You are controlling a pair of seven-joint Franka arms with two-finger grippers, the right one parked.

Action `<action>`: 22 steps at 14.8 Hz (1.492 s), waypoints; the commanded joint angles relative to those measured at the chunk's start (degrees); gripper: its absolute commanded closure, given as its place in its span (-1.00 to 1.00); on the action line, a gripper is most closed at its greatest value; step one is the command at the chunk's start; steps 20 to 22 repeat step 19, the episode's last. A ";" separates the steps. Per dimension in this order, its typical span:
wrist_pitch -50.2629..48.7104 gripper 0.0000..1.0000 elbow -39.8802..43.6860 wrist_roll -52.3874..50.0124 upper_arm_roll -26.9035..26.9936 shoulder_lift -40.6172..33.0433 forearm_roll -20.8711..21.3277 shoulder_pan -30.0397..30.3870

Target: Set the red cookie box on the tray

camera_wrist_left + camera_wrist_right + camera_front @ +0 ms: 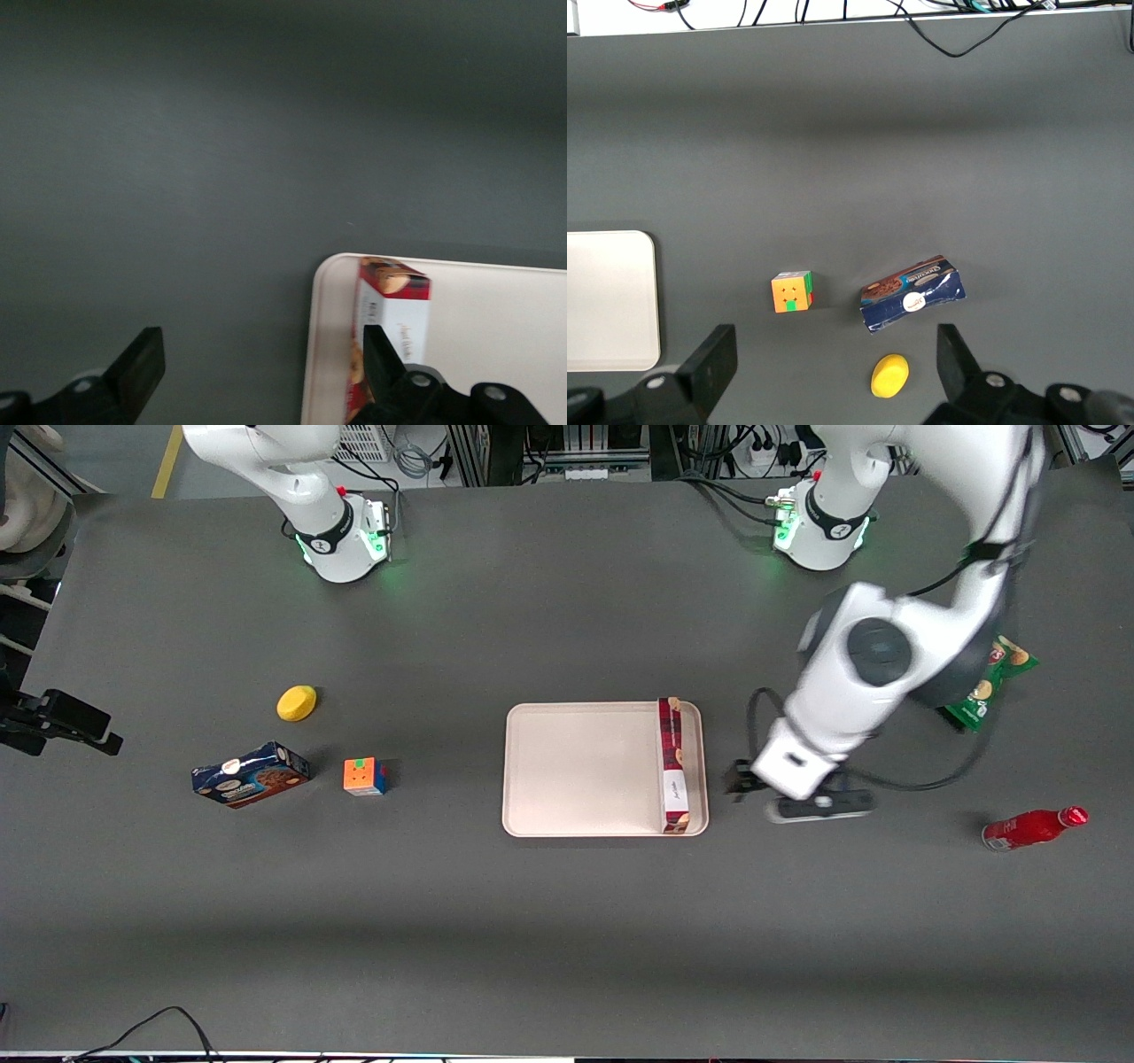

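So from where I'm sitting, the red cookie box is lying flat on the tray, tucked along the tray edge closest to the jaws. The jaws are hanging over bare desk just beside that edge, spread wide and gripping nothing; in the wrist view one finger is showing over the desk and the other over the box. The red bottle is lying well apart from the jaws, toward the working arm's end.
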 commanded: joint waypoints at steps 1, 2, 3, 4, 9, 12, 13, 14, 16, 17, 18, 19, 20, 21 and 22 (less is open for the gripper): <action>-11.03 -1.00 1.28 11.64 4.08 -7.30 -4.03 2.83; -14.89 -1.00 2.76 14.19 4.69 -8.71 -3.77 3.54; -19.02 -1.00 4.26 17.26 6.00 -10.03 -3.25 3.98; -21.93 -1.00 5.14 19.99 7.32 -11.61 -3.16 4.07; -28.46 -1.00 4.89 23.79 9.36 -20.22 -2.63 7.14; -30.40 -1.00 4.54 25.28 9.70 -22.60 -2.54 8.73; -30.57 -1.00 4.45 26.85 10.58 -22.87 -2.54 8.82; -30.58 -1.00 4.45 28.43 10.93 -22.87 -2.54 8.82; -30.58 -1.00 4.45 29.24 11.46 -23.22 -2.54 8.82; -30.66 -1.00 4.36 29.24 11.46 -23.31 -2.54 8.82; -30.66 -1.00 4.36 29.24 11.46 -23.31 -2.54 8.82; -30.66 -1.00 4.27 29.33 11.46 -23.31 -2.54 8.91; -30.66 -1.00 4.27 29.33 11.46 -23.31 -2.54 8.91; -30.66 -1.00 4.27 29.33 11.46 -23.31 -2.54 8.91; -30.66 -1.00 4.27 29.33 11.46 -23.31 -2.54 8.91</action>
